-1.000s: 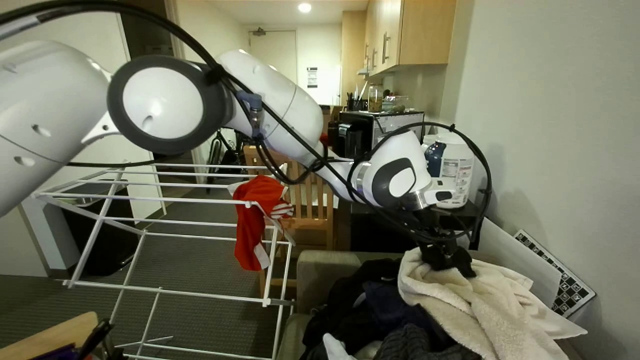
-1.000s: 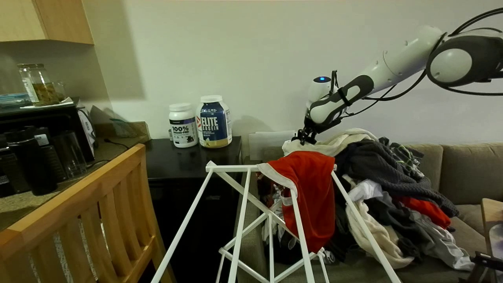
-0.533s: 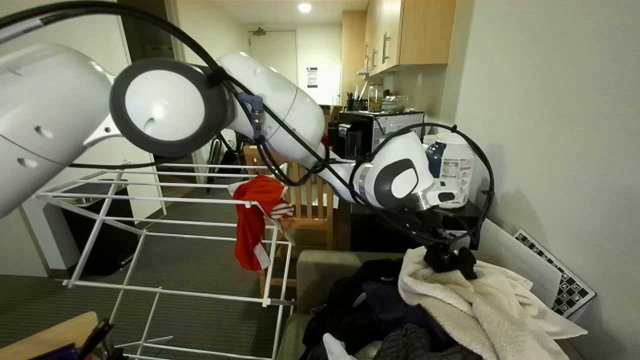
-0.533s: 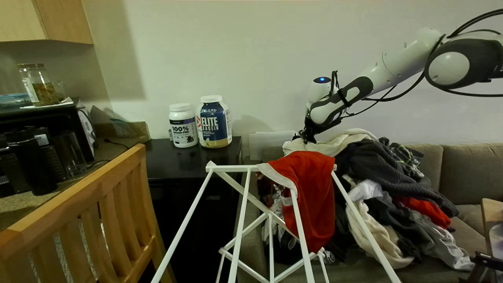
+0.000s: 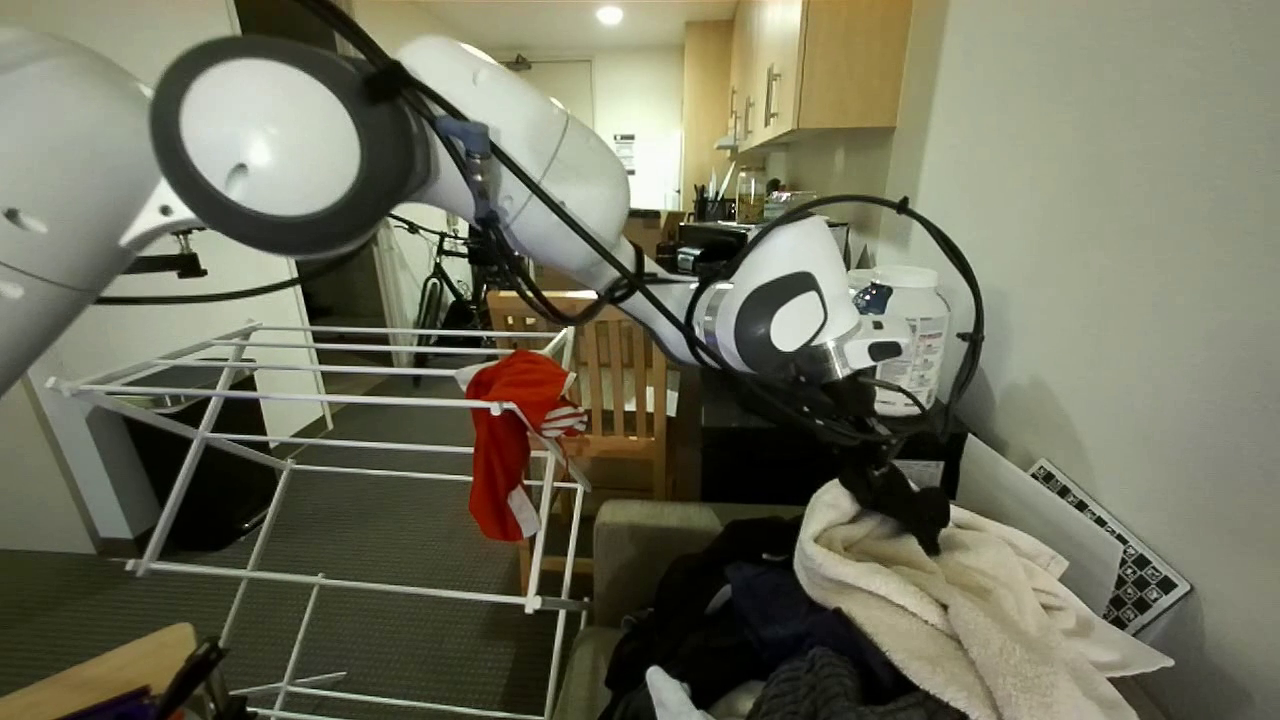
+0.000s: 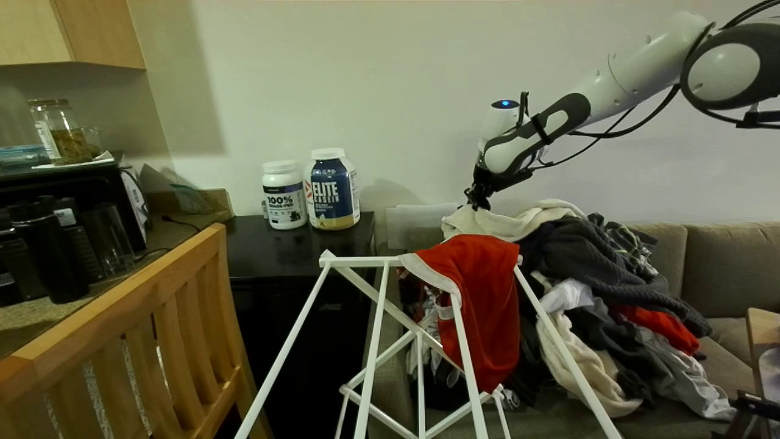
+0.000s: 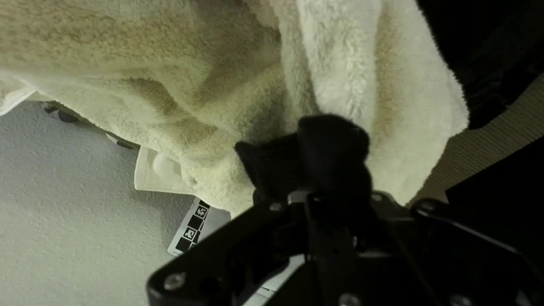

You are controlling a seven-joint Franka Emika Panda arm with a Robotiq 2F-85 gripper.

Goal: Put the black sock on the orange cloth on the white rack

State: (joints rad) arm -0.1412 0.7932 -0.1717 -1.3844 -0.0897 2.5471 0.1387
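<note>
My gripper is shut on the black sock, whose loose part sticks out beyond the fingertips in the wrist view. In an exterior view the sock hangs below the gripper, in front of the cream towel; whether its lower end touches the towel I cannot tell. The gripper also shows just above the towel in an exterior view, with the sock hard to make out there. The orange cloth drapes over one end of the white rack, well apart from the gripper.
The cream towel tops a heap of dark clothes on the couch. Between heap and chair stands the rack's draped end. Two tubs sit on a black cabinet by the wall.
My gripper has closed on the sock and the arm has risen, lifting the sock a little from the towel. The towel's folded edge has shifted slightly. Orange cloth and rack are unchanged.
</note>
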